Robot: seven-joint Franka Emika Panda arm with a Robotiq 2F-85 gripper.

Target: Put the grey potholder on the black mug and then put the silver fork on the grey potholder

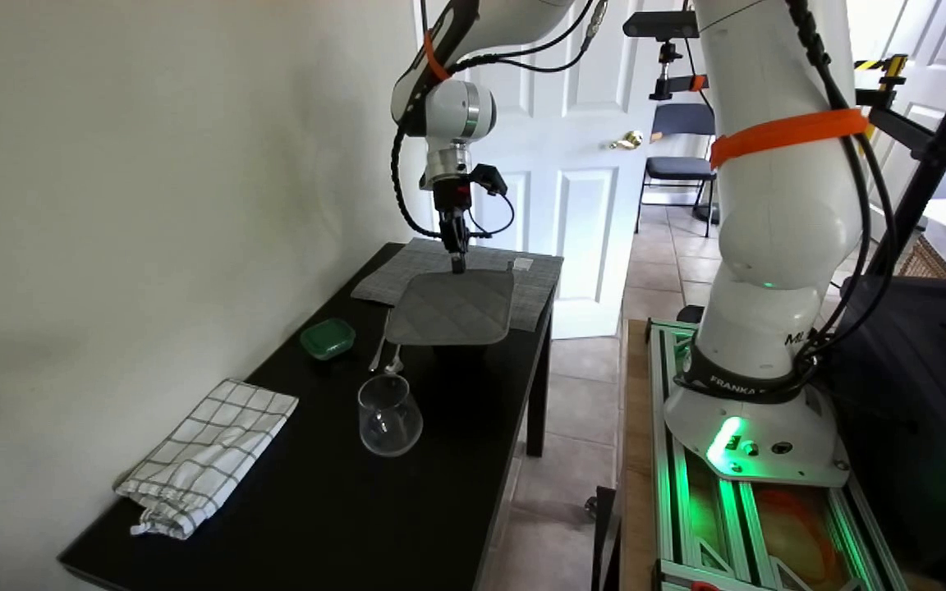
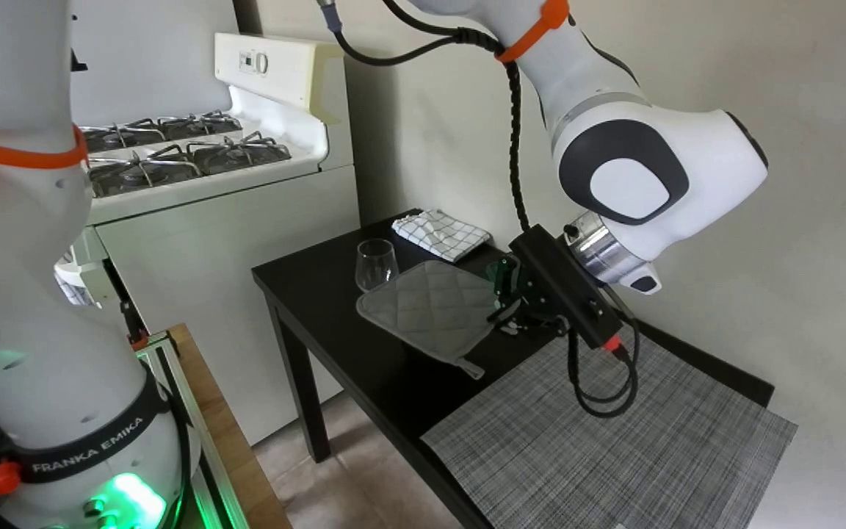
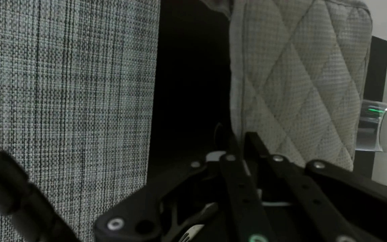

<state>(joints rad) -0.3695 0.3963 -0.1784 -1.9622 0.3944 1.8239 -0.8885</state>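
Observation:
The grey potholder (image 1: 452,308) is a quilted square, raised above the table in both exterior views (image 2: 430,305). My gripper (image 1: 458,267) is at its edge; in the wrist view (image 3: 241,139) the fingers are close together with the potholder's edge (image 3: 297,77) between them. The black mug (image 1: 460,355) shows only as a dark shape under the potholder; whether they touch is unclear. Two thin silvery utensils (image 1: 378,355) lie beside the potholder, their far ends hidden by it. I cannot tell which one is the silver fork.
A clear glass (image 1: 389,419) stands near the potholder. A green container (image 1: 328,338) and a checked towel (image 1: 214,451) lie along the wall side of the black table. A grey woven placemat (image 2: 614,441) covers the table end under the arm.

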